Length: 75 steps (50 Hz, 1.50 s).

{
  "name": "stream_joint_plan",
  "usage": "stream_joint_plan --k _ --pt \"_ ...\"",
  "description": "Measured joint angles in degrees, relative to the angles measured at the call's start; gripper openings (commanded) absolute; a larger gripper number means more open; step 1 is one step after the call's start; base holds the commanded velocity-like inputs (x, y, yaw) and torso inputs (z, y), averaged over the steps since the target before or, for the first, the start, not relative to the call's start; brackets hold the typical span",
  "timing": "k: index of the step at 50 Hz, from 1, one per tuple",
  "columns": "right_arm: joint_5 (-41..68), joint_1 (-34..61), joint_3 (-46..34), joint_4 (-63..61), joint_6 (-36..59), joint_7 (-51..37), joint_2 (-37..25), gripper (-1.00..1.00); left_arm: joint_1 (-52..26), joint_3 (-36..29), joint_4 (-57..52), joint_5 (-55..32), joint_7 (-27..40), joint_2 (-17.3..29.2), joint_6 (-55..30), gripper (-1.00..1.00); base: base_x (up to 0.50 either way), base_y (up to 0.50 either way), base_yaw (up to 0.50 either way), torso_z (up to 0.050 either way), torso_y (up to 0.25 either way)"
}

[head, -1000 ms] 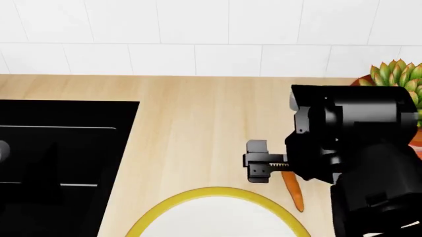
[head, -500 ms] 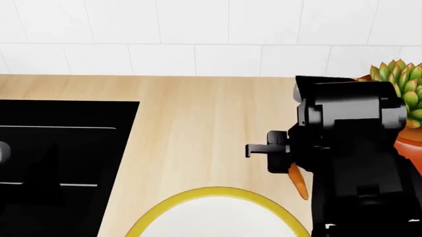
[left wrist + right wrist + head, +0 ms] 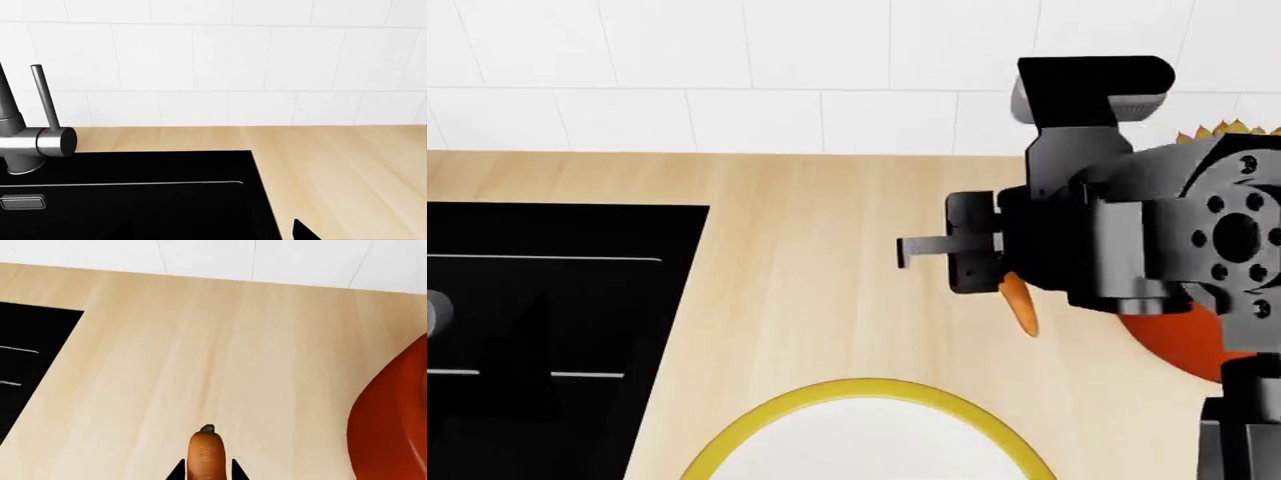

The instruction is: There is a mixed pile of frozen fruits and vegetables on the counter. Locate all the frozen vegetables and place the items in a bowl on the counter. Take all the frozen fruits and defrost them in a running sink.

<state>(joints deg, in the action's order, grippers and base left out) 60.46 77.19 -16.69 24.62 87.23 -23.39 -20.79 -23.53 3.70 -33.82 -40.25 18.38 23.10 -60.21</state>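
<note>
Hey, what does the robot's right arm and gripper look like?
The right arm is chunky matte black blocks with a grey round joint plate ringed by bolt holes. The right gripper is black with slim grey finger parts. No cables or markings show.

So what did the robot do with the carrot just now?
The right gripper, shut on the carrot, lifted it off the counter and swung up and back toward the wall. A second ago the carrot lay on the counter beside the bowl. The bowl, sink and plant pot stayed put.
</note>
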Motion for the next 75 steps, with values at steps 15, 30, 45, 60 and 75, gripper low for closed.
stream_joint_plan --k 15,30,45,60,75 --pt "47.31 -6.61 -4.96 -20.48 -2.84 -33.64 -9.32 -1.00 0.26 -0.16 -0.27 -0.37 0.17 0.26 0.18 1.00 0.00 0.00 0.00 0.000 0.000" --pt "62.94 -14.17 -9.34 -32.49 -6.53 -43.45 -11.56 -1.00 0.28 -0.19 -0.42 -0.67 0.16 0.59 0.67 1.00 0.00 0.00 0.00 0.000 0.000" --pt "63.84 -21.34 -11.28 -37.84 -7.74 -44.17 -10.56 -1.00 0.27 -0.41 -0.50 -0.76 0.22 0.95 1.19 1.00 0.00 0.00 0.00 0.000 0.000" --pt "62.24 -24.12 -11.73 -40.08 -7.86 -42.94 -10.71 1.00 0.42 -0.86 -0.53 -0.59 0.39 1.15 1.91 1.00 0.00 0.00 0.00 0.000 0.000" --pt "51.70 -23.43 -0.39 -48.07 -8.50 -34.77 -11.00 1.00 0.90 -0.96 -0.59 -0.50 0.51 0.98 3.14 1.00 0.00 0.00 0.00 0.000 0.000"
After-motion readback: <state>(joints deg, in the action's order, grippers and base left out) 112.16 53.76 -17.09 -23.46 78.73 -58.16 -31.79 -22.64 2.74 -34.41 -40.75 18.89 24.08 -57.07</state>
